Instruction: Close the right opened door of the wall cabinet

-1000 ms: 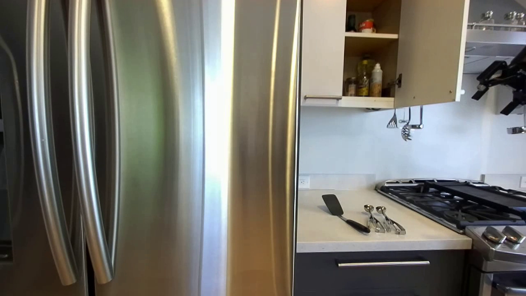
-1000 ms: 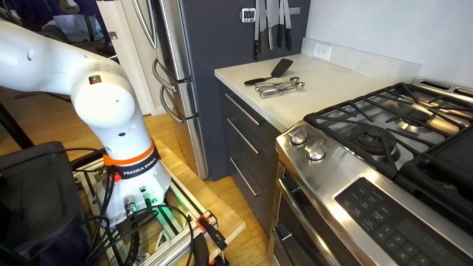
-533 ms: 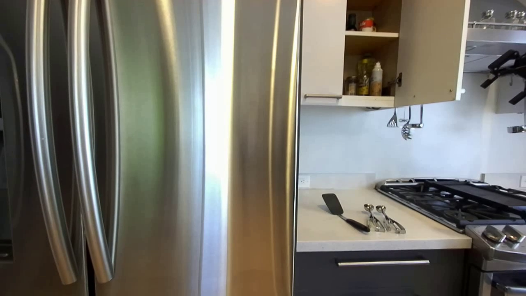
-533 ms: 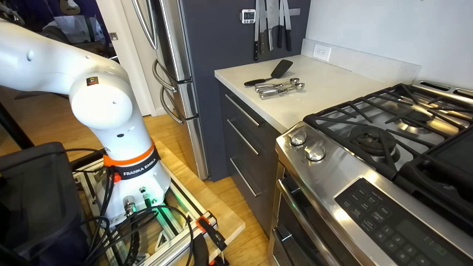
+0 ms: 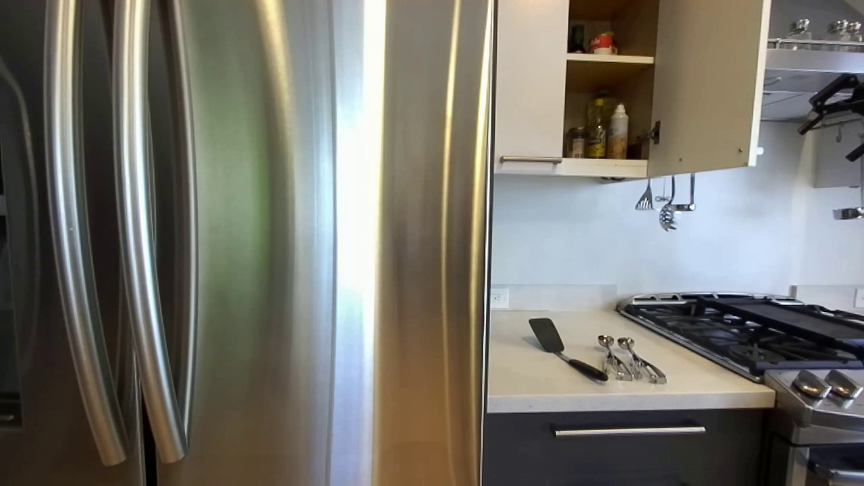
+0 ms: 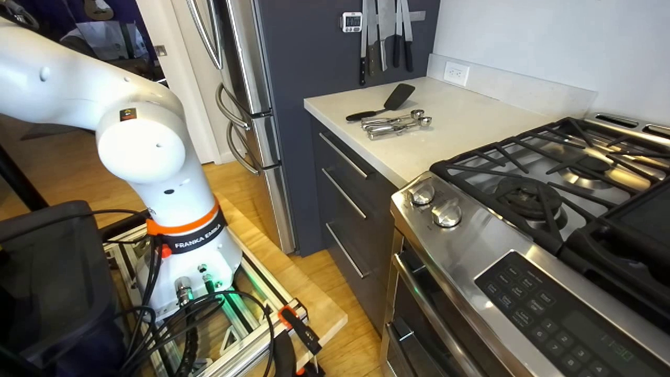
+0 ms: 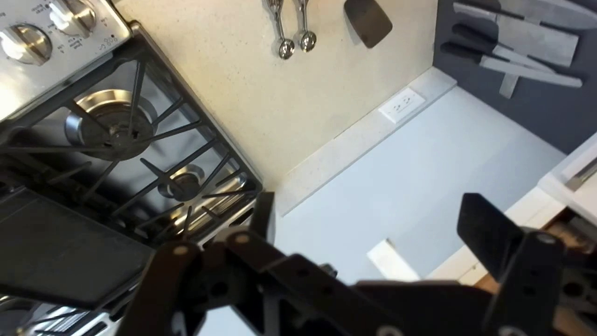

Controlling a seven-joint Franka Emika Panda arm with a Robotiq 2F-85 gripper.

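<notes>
In an exterior view, the right door (image 5: 709,84) stood open at three o'clock of the cabinet (image 5: 604,167). The gripper (image 7: 369,203), spread wide and empty, hung apart at the door's four o'clock.

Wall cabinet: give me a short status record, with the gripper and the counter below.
Right door: open, inner face showing
Left door: closed
Bottom shelf: bottles and a jar
Gripper: open, apart from the right door in an exterior view
Counter: spatula, two metal scoops
Closing: not yet done
</notes>
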